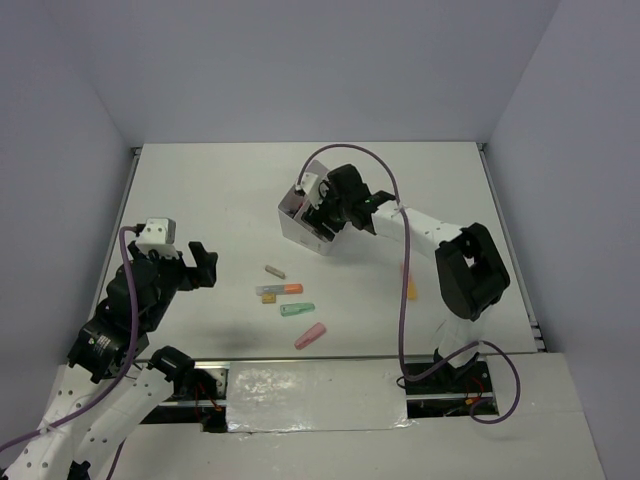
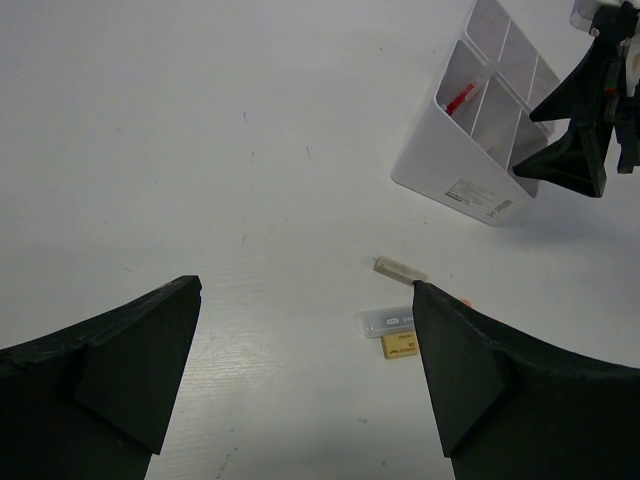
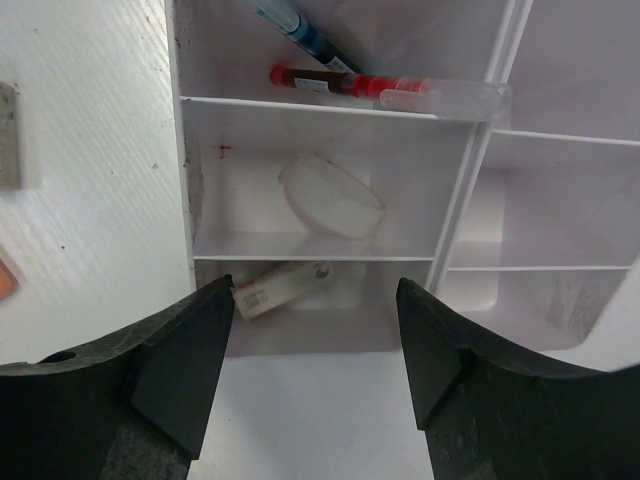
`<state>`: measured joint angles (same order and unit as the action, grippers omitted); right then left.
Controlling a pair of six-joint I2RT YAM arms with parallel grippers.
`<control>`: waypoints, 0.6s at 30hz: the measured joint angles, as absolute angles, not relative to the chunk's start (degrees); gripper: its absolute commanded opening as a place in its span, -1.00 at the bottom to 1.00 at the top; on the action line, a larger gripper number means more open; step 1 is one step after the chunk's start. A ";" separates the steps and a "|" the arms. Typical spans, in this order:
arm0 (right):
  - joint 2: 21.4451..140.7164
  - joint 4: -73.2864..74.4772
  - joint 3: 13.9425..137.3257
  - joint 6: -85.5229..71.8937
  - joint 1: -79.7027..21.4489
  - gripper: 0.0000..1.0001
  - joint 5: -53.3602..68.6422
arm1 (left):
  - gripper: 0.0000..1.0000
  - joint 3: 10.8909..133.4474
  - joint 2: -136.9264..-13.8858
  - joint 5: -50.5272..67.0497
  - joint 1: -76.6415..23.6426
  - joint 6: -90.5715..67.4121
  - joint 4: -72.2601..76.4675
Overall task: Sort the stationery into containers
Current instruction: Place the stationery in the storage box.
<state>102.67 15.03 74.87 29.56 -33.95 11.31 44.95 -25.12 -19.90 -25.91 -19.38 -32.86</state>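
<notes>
The right gripper [image 3: 315,298], jaws parted and empty, is held over the divided box [image 3: 183,150]; the left gripper [image 2: 305,290] is seen wide open above the table [image 2: 150,150].

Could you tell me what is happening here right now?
The right gripper hangs open over the divided box, which holds a red pen, a blue pen, a tape roll and an eraser. The left gripper hovers open and empty over the table. A pink marker, green marker and orange marker lie unsorted.
</notes>
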 measured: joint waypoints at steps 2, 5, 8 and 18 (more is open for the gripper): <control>103.00 15.03 74.87 29.56 -33.95 0.50 11.11 | 0.99 44.93 -25.12 -19.59 -25.91 -19.35 -32.82; 103.15 15.00 74.87 29.56 -33.95 0.54 10.72 | 0.99 44.93 -25.12 -19.35 -25.91 -19.35 -32.71; 103.09 14.59 74.85 28.67 -33.95 0.96 10.31 | 0.99 44.84 -25.12 -19.18 -25.91 -19.35 -32.58; 86.41 18.35 71.02 6.55 -32.62 0.99 -2.90 | 0.99 44.84 -26.37 -22.06 -25.91 -19.77 -32.95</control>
<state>86.41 18.35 71.02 6.55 -32.62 -2.90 44.84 -26.37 -22.06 -25.91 -19.77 -32.95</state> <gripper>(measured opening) 0.994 0.993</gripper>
